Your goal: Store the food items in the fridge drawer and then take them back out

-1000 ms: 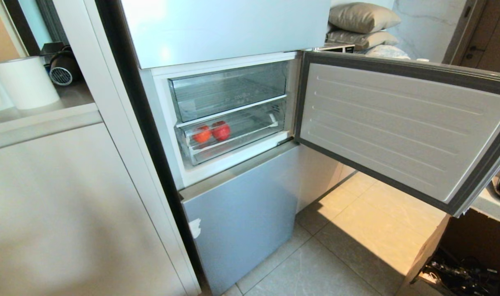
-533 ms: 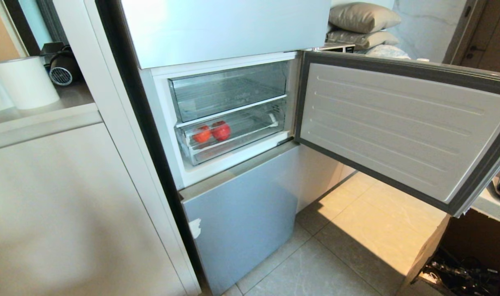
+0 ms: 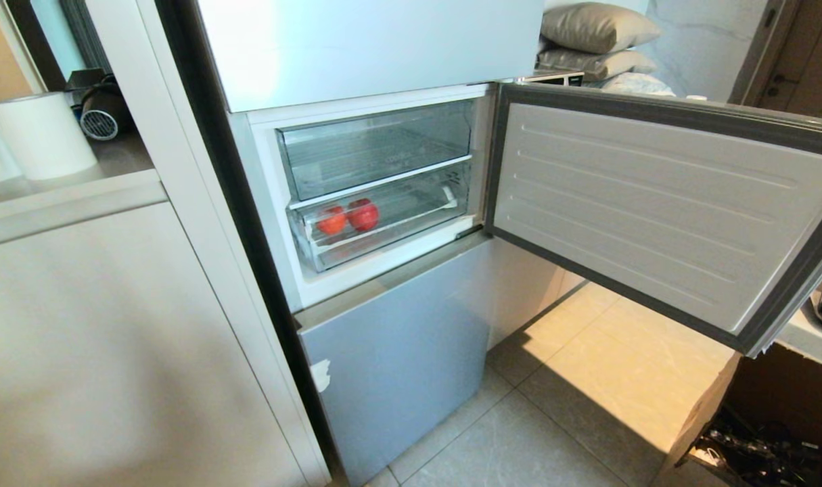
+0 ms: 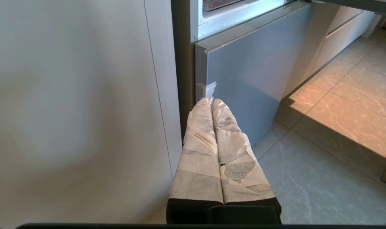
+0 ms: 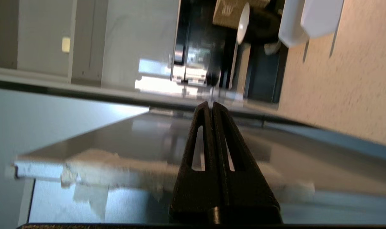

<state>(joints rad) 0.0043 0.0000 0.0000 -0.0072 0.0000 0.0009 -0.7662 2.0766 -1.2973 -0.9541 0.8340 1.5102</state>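
Two small round orange-red food items [image 3: 331,220] [image 3: 363,214] lie side by side at the left end of the lower clear fridge drawer [image 3: 411,233], which is pushed in. Neither gripper shows in the head view. In the left wrist view my left gripper [image 4: 211,100], its fingers wrapped in pale tape, is shut and empty, low by the lower blue fridge panel [image 4: 250,73]. My right gripper [image 5: 210,103], with black fingers, is shut on nothing next to a glossy pale panel edge [image 5: 116,140].
The fridge door [image 3: 654,203] stands swung wide open to the right over the tiled floor [image 3: 573,406]. A second clear bin [image 3: 377,145] sits above the drawer. A white cabinet [image 3: 113,338] with a paper roll [image 3: 42,135] is to the left.
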